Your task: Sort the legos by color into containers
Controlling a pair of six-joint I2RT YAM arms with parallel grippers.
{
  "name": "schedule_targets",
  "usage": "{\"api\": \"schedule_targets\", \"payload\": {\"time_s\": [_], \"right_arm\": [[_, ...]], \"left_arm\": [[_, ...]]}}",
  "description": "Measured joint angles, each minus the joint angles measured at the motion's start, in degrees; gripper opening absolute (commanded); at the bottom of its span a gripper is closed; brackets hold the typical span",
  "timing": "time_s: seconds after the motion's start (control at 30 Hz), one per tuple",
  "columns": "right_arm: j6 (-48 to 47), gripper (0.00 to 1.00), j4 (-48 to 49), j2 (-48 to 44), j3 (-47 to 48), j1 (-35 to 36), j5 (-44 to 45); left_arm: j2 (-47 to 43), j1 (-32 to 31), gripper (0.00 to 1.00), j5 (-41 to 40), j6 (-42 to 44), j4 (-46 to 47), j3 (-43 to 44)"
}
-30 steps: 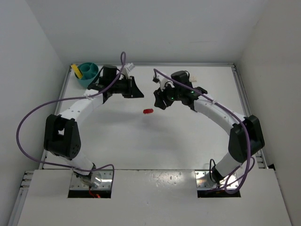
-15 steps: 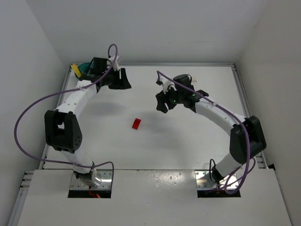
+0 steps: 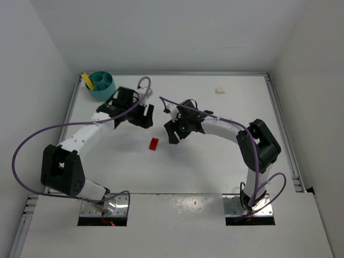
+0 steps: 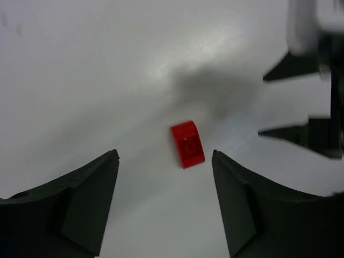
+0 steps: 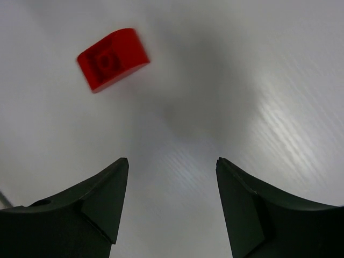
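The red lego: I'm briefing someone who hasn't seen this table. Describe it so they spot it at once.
Near the middle of the white table, just on the near side of the left gripper and right gripper, lies the red lego, touched by neither. It is the only red brick in view; the cream brick sits at the far edge.

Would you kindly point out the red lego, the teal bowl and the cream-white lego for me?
red lego (image 3: 154,143): top external view, middle of its upper face.
teal bowl (image 3: 102,95): top external view, its near outer wall.
cream-white lego (image 3: 219,90): top external view, its middle.
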Motion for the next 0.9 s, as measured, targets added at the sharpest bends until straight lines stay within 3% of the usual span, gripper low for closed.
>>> {"api": "schedule_targets", "payload": {"time_s": [0.17, 0.3, 0.53, 0.9], "right_arm": [[3.1, 0.65, 0.1, -2.5, -0.4, -4.6, 9.2], [4.1, 0.64, -1.0, -9.2, -1.0, -10.2, 13.9], [3.8, 0.64, -2.0, -17.0, -2.7, -15.9, 14.0], [3.3, 0.64, -3.1, -16.5, -4.1, -16.1, 9.7]], "left_arm": [[-1.8, -14.4, 0.58, -7.7, 1.6, -1.4, -8.8], [-1.5, -17.0, 0.5, -11.1, 0.4, -3.3, -12.0], [2.9, -17.2, 0.53, -16.0, -3.0, -3.2, -12.2], [11.5, -17.2, 0.67, -14.2, -7.0, -1.7, -12.2]]}}
